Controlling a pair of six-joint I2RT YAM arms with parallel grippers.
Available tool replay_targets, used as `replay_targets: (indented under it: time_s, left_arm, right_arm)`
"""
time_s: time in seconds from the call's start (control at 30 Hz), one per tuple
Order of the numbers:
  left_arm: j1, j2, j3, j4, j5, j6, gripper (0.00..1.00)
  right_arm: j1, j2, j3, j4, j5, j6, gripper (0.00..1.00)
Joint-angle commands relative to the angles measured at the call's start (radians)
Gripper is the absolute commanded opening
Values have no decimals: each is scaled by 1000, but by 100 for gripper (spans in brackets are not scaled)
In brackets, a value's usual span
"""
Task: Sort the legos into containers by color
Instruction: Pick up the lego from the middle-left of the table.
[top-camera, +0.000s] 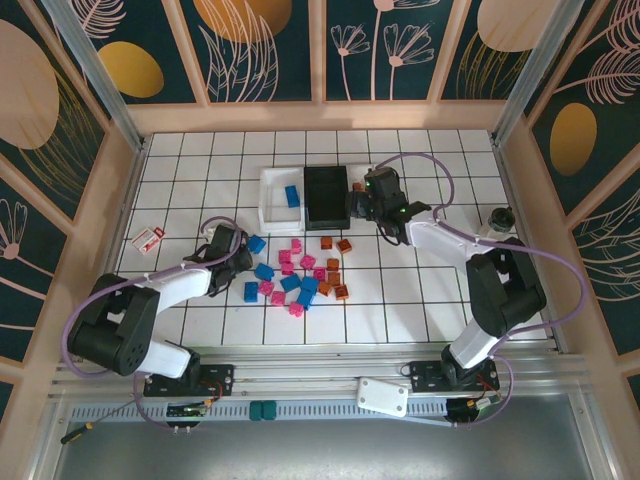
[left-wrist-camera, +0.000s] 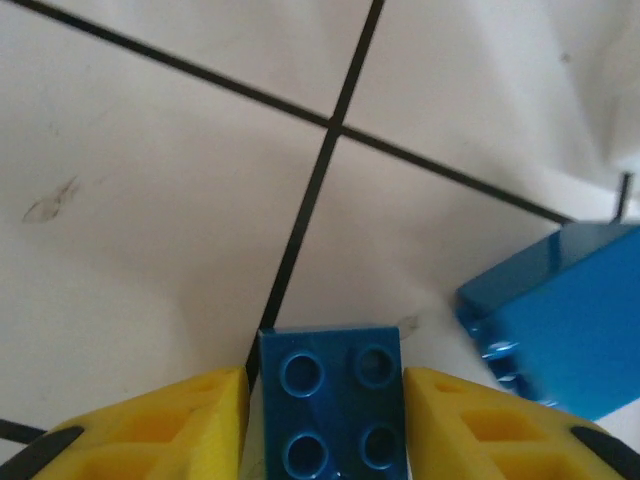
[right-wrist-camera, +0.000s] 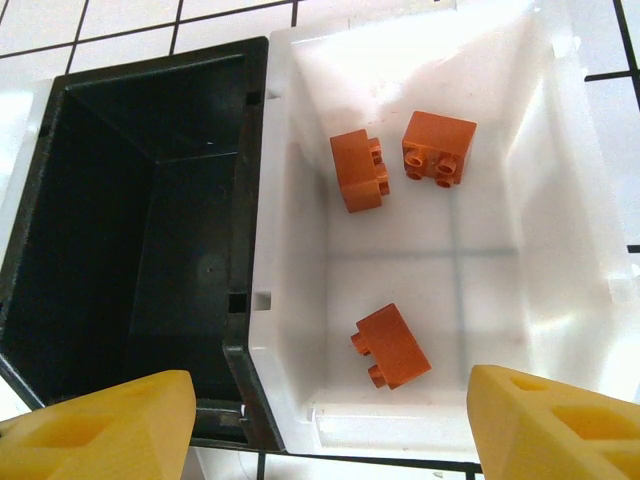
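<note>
Left wrist, left gripper (left-wrist-camera: 325, 373) straddling studded blue brick (left-wrist-camera: 333, 410), clamp unclear, right gripper (right-wrist-camera: 330, 375) apart over white tray (right-wrist-camera: 570, 200)

the left wrist view is cutting the blue brick (left-wrist-camera: 333, 400) off at the bottom edge, so its near end is going unseen. the left fingers (left-wrist-camera: 170, 425) flanking it are running out of frame too, and they may or may not be touching it. a second brick (left-wrist-camera: 565, 320) is running off the right edge. in the right wrist view the right fingers (right-wrist-camera: 110, 420) are covering the near corners of the black tray (right-wrist-camera: 150, 130) and the white tray (right-wrist-camera: 560, 180), and the frame is clipping the black tray's lower left. from above, the right arm (top-camera: 420, 225) is hiding most of that white tray, and the card (top-camera: 148, 238) is too small to read.
</note>
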Motion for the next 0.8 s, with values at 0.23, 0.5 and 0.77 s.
replay_targets:
  time_s: [0.23,0.5,0.77]
  left_arm:
    - [1,5,-11,-8,-39,-5,53]
    - [1,52,-1,18,-34,-10,34]
    - [-48,-122,146,-82,7,51,20]
  right_arm:
    - [-8,-43,-31,36,-5,26,72]
    - [-1,-57,-33,28,-2,31,72]
    - [-1,-133,-114,62,-27,65,72]
